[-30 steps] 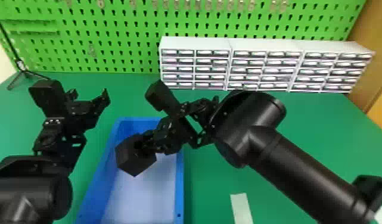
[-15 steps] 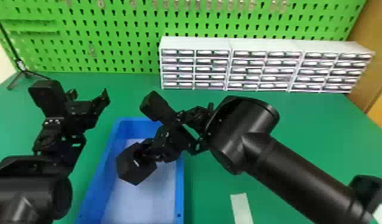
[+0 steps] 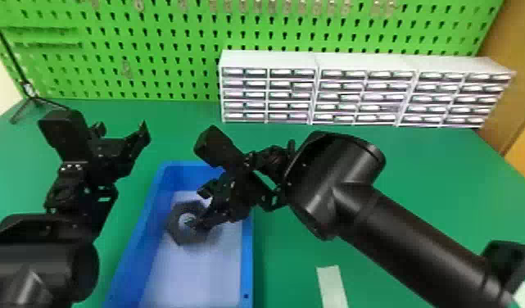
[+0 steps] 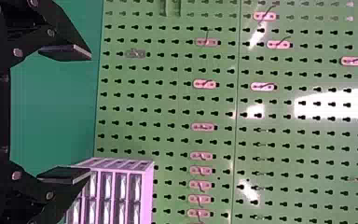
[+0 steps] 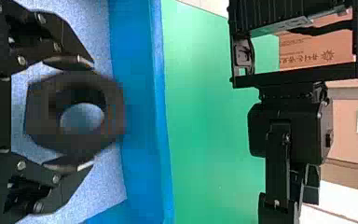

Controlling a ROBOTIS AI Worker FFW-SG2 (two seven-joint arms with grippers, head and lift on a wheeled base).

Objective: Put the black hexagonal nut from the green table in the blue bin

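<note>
The right gripper [image 3: 200,208] was open, with its two black fingers wide apart, one on each side of the big black nut [image 3: 176,226]. The nut was over the pale bottom of the blue bin [image 3: 247,262], inside its walls, and its round hole showed (like a fat doughnut with flat sides). I could not tell if the fingers touched its edges, or if it sat on the bottom. The right arm [image 3: 412,233] came in from the low right side and reached across the green table [image 3: 437,176] to the bin, with its finger ends tipped down and to the left. The left gripper [image 3: 121,130] was open very wide too. It was up above the table, to the left of the bin, and pointed at the green board with holes [image 3: 183,37].
</note>
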